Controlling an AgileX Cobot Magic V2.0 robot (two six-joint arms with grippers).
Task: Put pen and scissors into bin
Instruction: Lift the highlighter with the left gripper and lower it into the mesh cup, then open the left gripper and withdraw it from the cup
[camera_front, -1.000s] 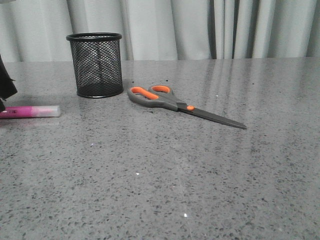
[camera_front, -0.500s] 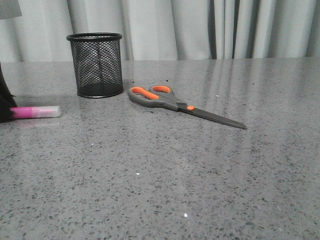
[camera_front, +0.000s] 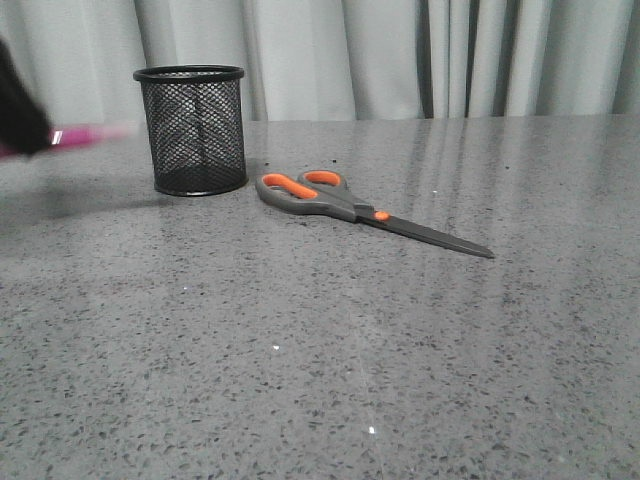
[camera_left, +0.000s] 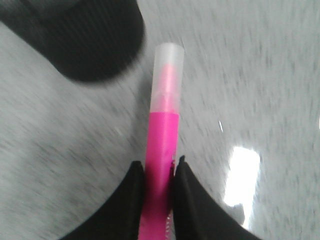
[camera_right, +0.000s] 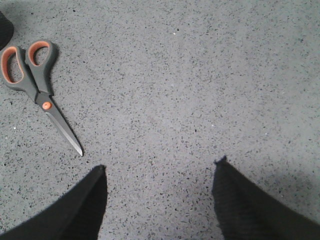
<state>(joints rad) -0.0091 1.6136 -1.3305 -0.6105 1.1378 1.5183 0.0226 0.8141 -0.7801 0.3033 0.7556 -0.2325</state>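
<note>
Off tabletop (camera_front: 330, 340) now — left tool (camera_left: 159, 167) has raised pen (camera_left: 162, 135).

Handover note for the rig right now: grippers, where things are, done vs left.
Left gripper: shut on the pen, gripping its magenta body, capped end pointing away; in the front view it is held in the air, left of the bin.
Right gripper: open, holding nothing, above bare table.
Scissors: flat on the table, closed, just right of the bin, handles toward it, blades pointing away.
Bin: upright; nothing visible in it through the mesh.
Done: pen picked up.
Left: drop the pen into the bin, then pick up the scissors and put them in too.
</note>
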